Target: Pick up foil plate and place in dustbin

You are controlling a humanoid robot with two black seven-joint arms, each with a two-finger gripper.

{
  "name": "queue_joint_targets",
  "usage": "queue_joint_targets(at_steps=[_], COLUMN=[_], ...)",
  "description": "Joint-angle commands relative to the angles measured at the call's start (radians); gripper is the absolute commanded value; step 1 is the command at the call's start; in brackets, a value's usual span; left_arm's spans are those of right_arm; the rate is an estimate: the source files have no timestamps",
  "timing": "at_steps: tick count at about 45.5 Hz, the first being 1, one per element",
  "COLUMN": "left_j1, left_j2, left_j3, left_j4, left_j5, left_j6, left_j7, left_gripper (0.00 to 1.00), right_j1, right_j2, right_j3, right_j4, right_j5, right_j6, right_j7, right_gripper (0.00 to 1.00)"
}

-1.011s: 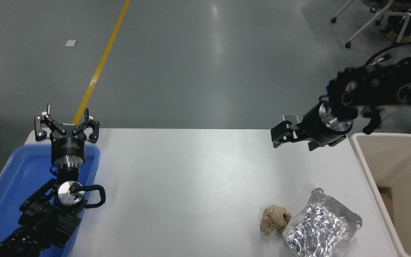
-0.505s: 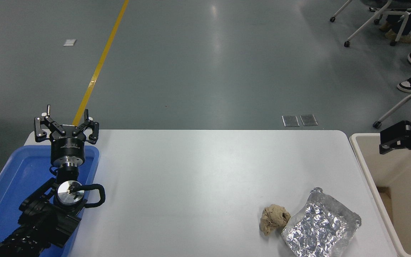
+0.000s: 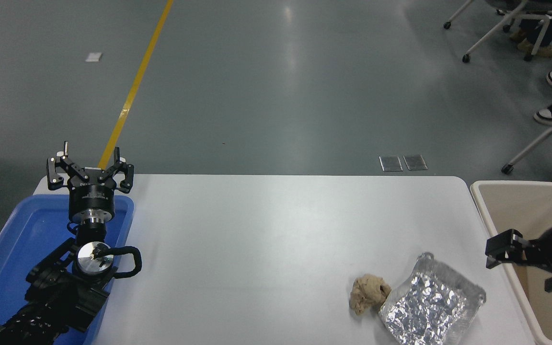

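The foil plate [image 3: 431, 306] is a shiny silver crinkled tray lying tilted on the white table at the front right. The dustbin [image 3: 488, 211] is a beige bin standing just off the table's right edge. My right gripper [image 3: 505, 249] comes in from the right edge and hangs over the bin's left rim, a little behind and to the right of the foil plate, apart from it. It holds nothing that I can see. My left gripper [image 3: 90, 165] is parked open at the lower left over the blue tray.
A crumpled brown paper ball [image 3: 368, 293] touches the foil plate's left side. A blue plastic tray [image 3: 3, 258] sits at the table's left end. Chairs and a person's shoes [image 3: 551, 112] are on the floor at the far right.
My right gripper swung from above the table's far right corner out to the right, then came down and nearer, to the bin's left rim beside the foil plate. The plate and left arm have not moved.
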Motion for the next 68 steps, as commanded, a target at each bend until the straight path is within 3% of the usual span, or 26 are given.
queue_joint_targets(at_steps=[1, 13, 17, 21, 24, 27, 30, 46, 54, 62, 68], left_j1=[0.0, 0.0, 0.0, 0.0, 0.0, 0.0, 0.0, 0.0, 0.0, 0.0, 0.0], left_j2=[0.0, 0.0, 0.0, 0.0, 0.0, 0.0, 0.0, 0.0, 0.0, 0.0, 0.0], left_j3=[0.0, 0.0, 0.0, 0.0, 0.0, 0.0, 0.0, 0.0, 0.0, 0.0, 0.0], left_j4=[0.0, 0.0, 0.0, 0.0, 0.0, 0.0, 0.0, 0.0, 0.0, 0.0, 0.0], left_j5=[0.0, 0.0, 0.0, 0.0, 0.0, 0.0, 0.0, 0.0, 0.0, 0.0, 0.0], left_j6=[0.0, 0.0, 0.0, 0.0, 0.0, 0.0, 0.0, 0.0, 0.0, 0.0, 0.0], left_j7=[0.0, -0.001, -0.001, -0.001, -0.001, -0.001, -0.001, -0.001, -0.001, -0.001, 0.0], left_gripper=[0.99, 0.99, 0.99, 0.99, 0.99, 0.99, 0.99, 0.99, 0.99, 0.99, 0.99], right_j1=[-0.363, -0.499, -0.532, -0.535, -0.542, -0.547, -0.544, -0.532, -0.466, -0.236, 0.046], right_j2=[0.092, 0.154, 0.155, 0.155, 0.158, 0.168, 0.169, 0.157, 0.096, -0.009, -0.049], right_j3=[0.171, 0.237, 0.269, 0.274, 0.274, 0.274, 0.274, 0.274, 0.248, 0.128, -0.002], right_j4=[-0.146, -0.237, -0.249, -0.255, -0.271, -0.284, -0.292, -0.288, -0.26, -0.124, -0.05], right_j5=[0.013, 0.017, 0.017, 0.022, 0.02, 0.023, 0.028, 0.031, 0.028, 0.017, 0.016], right_j6=[-0.144, -0.184, -0.187, -0.198, -0.221, -0.236, -0.245, -0.264, -0.255, -0.23, -0.123], right_j7=[-0.001, -0.001, -0.001, -0.001, -0.001, -0.001, -0.006, -0.009, -0.009, -0.007, -0.006], right_gripper=[1.0, 0.99, 0.93, 0.65, 0.33, 0.23, 0.0, 0.0, 0.0, 0.0, 0.0])
